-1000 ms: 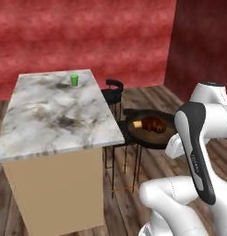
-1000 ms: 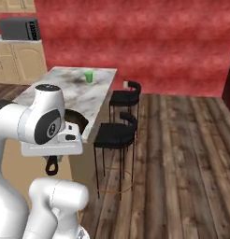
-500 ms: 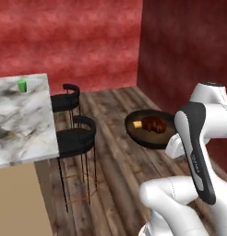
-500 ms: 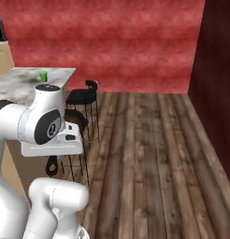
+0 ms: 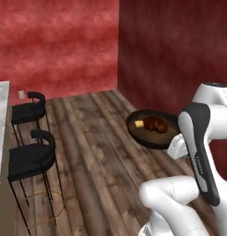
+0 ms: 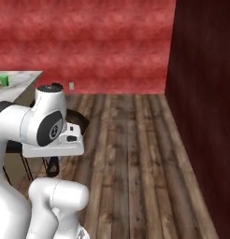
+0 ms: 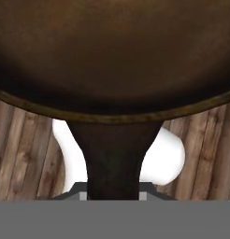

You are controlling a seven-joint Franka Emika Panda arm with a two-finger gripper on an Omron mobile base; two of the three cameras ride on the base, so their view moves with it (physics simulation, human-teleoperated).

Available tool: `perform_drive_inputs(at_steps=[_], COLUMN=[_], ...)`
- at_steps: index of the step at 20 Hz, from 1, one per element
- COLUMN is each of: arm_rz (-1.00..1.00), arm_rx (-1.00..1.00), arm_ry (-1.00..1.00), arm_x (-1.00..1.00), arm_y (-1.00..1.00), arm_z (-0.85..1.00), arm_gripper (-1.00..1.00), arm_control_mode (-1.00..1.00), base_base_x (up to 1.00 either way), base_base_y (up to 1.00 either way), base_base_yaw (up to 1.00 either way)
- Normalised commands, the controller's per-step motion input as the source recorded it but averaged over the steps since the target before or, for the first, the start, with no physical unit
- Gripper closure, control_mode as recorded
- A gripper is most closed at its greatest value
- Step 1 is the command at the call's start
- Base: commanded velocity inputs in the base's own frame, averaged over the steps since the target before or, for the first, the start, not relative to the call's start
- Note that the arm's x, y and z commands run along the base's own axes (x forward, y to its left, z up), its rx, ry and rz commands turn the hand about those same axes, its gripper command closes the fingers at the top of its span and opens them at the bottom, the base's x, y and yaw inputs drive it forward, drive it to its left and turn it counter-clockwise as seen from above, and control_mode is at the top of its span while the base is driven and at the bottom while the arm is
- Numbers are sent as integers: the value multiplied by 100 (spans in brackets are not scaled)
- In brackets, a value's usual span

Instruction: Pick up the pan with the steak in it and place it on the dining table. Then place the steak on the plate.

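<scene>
The pan (image 5: 151, 129) hangs in the air above the wooden floor (image 5: 97, 152), level, with the steak (image 5: 155, 124) lying in it and a small yellow chunk just beside the meat. In the hand view the pan's handle (image 7: 114, 161) runs straight down between the finger tips — the gripper (image 7: 112, 196) is clenched on it, jaws held well apart by it. The arm is folded, its forearm upright at the right of the left base view. Two black stools (image 5: 30, 154) stand beside the dining table (image 5: 0, 133) — well apart from the pan.
</scene>
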Motion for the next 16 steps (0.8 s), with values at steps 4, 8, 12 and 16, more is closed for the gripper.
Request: perform_drive_inputs(at_steps=[4, 8, 12, 16], arm_rz=[0, 0, 0, 0], arm_rx=[0, 0, 0, 0], arm_ry=[0, 0, 0, 0], arm_x=[0, 0, 0, 0], arm_y=[0, 0, 0, 0], arm_z=[0, 0, 0, 0], arm_gripper=[100, 100, 100, 100], arm_control_mode=[100, 100, 100, 100], base_base_x=[99, 100, 100, 100], base_base_y=[0, 2, 2, 0], base_base_yaw=[-6, -6, -4, -4])
